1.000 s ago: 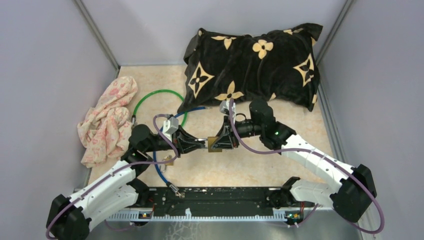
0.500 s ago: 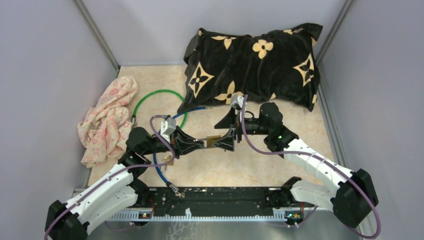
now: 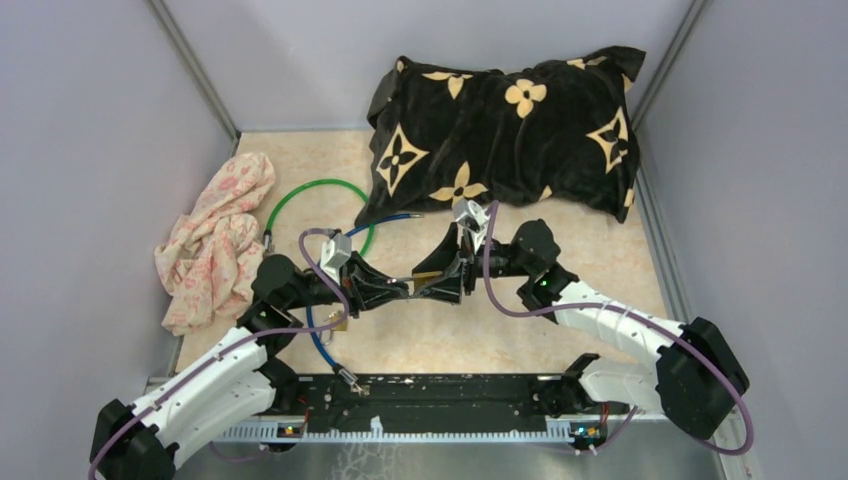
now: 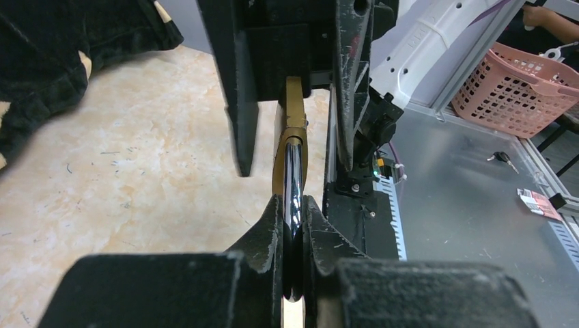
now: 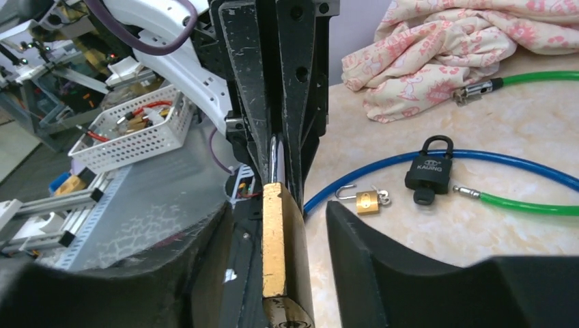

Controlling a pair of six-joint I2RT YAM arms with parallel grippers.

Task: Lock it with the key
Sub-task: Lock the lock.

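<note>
**Lock held in mid-air between two grippers**

The brass padlock (image 5: 276, 239) hangs above the middle of the table (image 3: 520, 345), edge-on between the arms. The left gripper (image 4: 292, 208) is clamped tight on its steel shackle (image 4: 293, 171). The right gripper (image 5: 280, 208) straddles the brass body with its fingers (image 5: 382, 266) spread. A gap shows on both sides in the left wrist view, so it grips nothing.

Behind the right gripper, the near edge of the black pillow (image 3: 510, 130) lies close. To the left, a pink cloth (image 3: 215, 245) sits against the side wall, with a green cable (image 3: 300, 190) looping beside it. A blue cable (image 3: 318, 340) runs under the left arm. A small brass padlock (image 5: 369, 202) with its shackle open and a black padlock (image 5: 430, 167) lie on the table near that cable.

Bare tabletop stretches from below the held lock to the black rail (image 3: 450, 385) at the near edge, and on toward the right wall.
</note>
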